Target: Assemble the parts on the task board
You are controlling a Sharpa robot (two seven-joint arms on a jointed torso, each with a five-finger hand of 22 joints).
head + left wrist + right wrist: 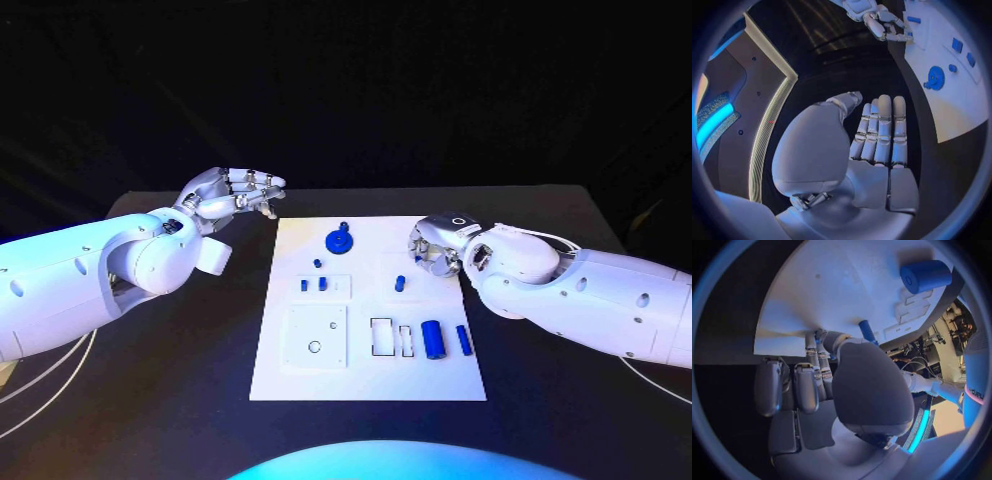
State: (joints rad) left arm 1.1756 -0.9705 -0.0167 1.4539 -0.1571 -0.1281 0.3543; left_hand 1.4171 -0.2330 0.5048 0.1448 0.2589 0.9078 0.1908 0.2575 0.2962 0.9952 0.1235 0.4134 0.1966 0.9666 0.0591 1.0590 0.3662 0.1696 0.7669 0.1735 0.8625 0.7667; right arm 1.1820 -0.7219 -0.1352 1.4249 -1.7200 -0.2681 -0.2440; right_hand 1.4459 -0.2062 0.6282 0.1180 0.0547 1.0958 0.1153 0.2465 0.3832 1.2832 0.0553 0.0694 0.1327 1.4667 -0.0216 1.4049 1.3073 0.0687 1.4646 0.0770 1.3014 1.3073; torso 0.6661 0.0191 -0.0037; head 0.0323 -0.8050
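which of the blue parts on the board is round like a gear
The blue round gear-like disc near the far end of the white task board; the other blue parts are small blocks, pegs or cylinders.

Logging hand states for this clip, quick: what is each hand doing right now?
Left hand: open, holding nothing, beside the task board.
Right hand: over the board; a small blue part at its fingertips, grip cannot be told.

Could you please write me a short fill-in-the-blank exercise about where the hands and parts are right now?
1. The task board is ____ in colour.
2. The left hand hovers over the black ____, beside the board.
3. The right hand is at the board's ____ edge.
4. The round gear lies nearer the board's ____ end than the blue cylinder.

Missing words: white; table; right; far
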